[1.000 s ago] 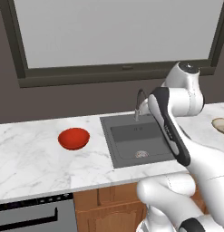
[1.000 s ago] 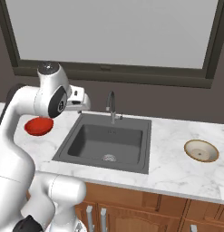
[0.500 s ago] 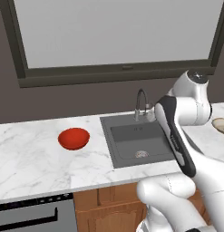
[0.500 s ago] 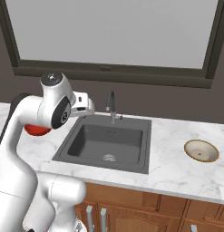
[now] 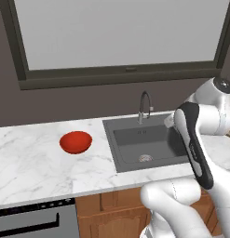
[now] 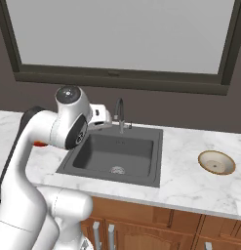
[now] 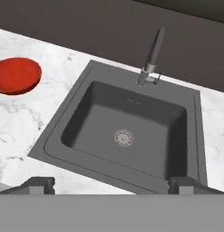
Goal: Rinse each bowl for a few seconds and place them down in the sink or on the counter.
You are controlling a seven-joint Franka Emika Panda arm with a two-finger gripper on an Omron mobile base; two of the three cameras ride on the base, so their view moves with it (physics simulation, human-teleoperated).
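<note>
The red bowl (image 5: 76,142) sits upright on the white counter (image 5: 32,162), left of the sink (image 5: 117,158). It also appears at the upper left in the hand view as the red bowl (image 7: 16,74). The beige bowl (image 6: 216,162) rests on the counter to the right of the sink (image 6: 156,161). My gripper (image 6: 106,118) hovers above the sink's left part, close to the faucet (image 6: 119,114). In the hand view the gripper (image 7: 111,186) is open, its fingertips (image 7: 38,185) wide apart with nothing between them, looking down at the empty basin and drain (image 7: 124,137).
The dark arched faucet (image 5: 143,107) stands at the sink's back edge, below a wide window (image 5: 121,32). Wooden cabinets (image 6: 156,224) run under the counter. A dark appliance front (image 5: 28,221) sits below the counter at the left.
The arm has swung to the right over the sink, and the hand has drawn back from the faucet. The jaws stay open. Both bowls lie where they were.
</note>
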